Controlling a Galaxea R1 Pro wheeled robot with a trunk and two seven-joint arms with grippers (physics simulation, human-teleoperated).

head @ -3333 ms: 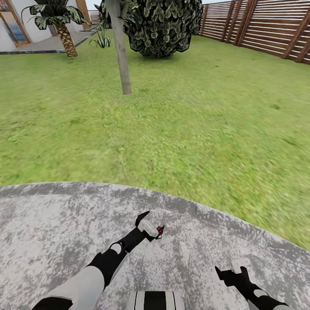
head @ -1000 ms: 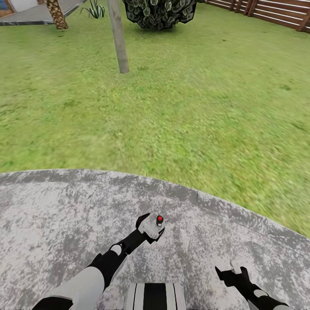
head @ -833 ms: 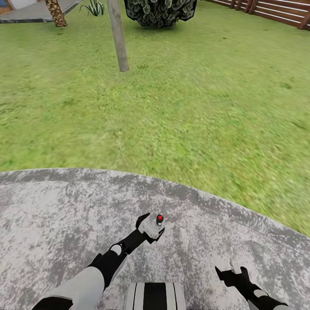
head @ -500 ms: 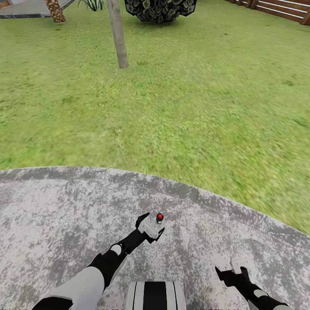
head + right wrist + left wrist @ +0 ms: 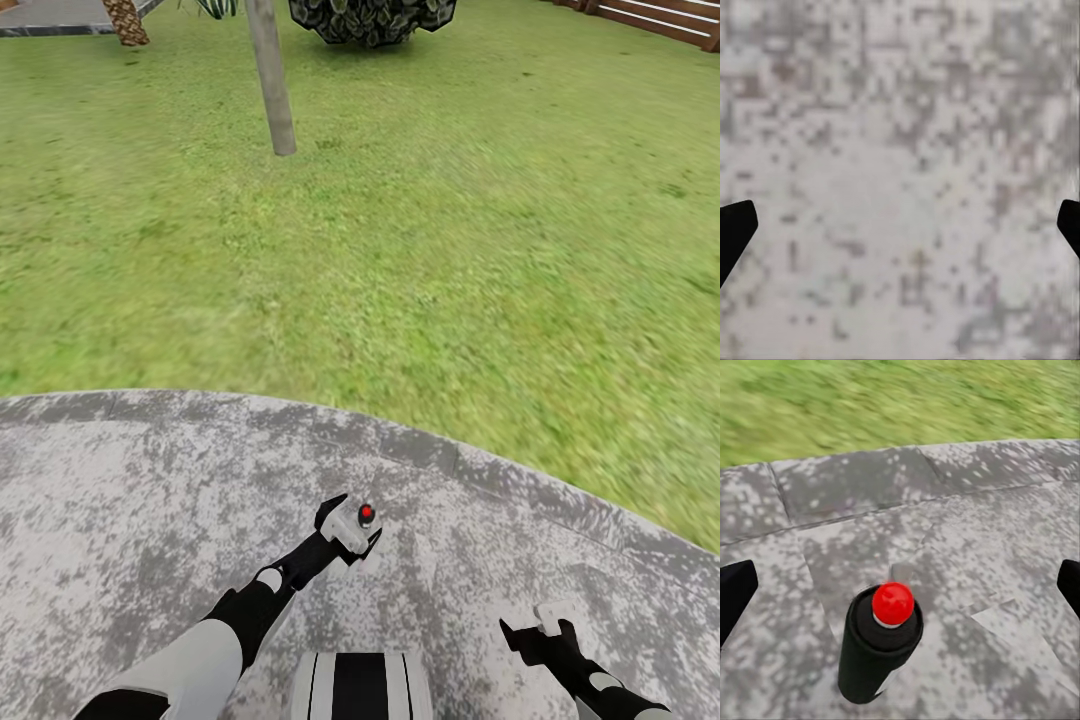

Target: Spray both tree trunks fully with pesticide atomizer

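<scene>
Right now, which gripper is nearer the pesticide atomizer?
Left. The left gripper is right at the pesticide atomizer, whose red-topped body sits between its fingertips in the left wrist view. The right gripper hangs well off to the robot's right, over bare stone paving.

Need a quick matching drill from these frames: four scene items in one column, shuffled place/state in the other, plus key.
Items:
1. pesticide atomizer
2. tree trunk
3. right gripper
4. shrub

Places/states:
A. rising from the lawn, far ahead
B. over the grey stone paving, fingers spread, nothing between them
C. at the left gripper, red knob on top
D. dark, rounded, at the far edge of the grass

Pairs: 1-C, 2-A, 3-B, 4-D
</scene>
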